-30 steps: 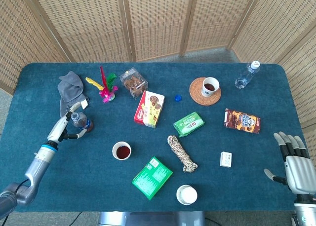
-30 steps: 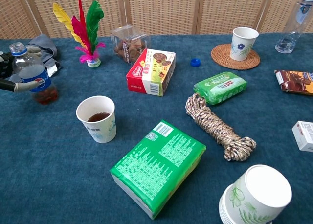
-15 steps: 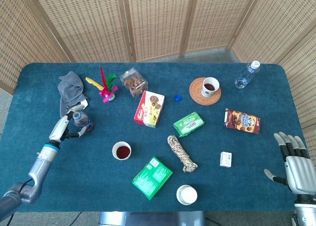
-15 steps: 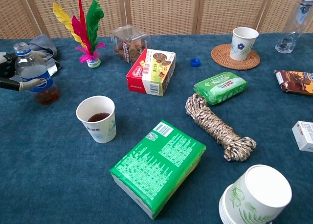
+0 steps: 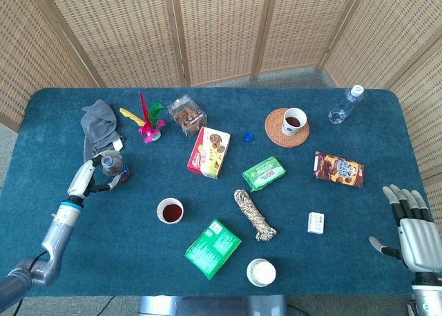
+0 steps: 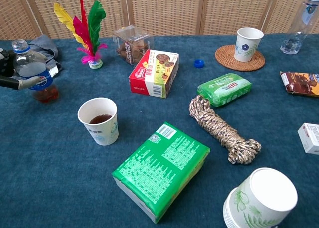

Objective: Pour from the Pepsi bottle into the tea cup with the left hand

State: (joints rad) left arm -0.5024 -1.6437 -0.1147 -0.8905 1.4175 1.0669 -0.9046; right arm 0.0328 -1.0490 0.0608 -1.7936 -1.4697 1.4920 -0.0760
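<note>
Over at the table's left edge, your left hand [image 5: 88, 178] wraps its fingers around the upright Pepsi bottle [image 6: 33, 71], uncapped and low on cola, beside the grey cloth [image 5: 97, 123]. You hold it mid-body, likely for control in tipping. The tea cup [image 6: 98, 120], holding dark liquid, stands well apart to the right. Your right hand [image 5: 414, 226] rests with fingers spread, empty. The chest view crops most of the left hand, but its grip is still clear to see.
</note>
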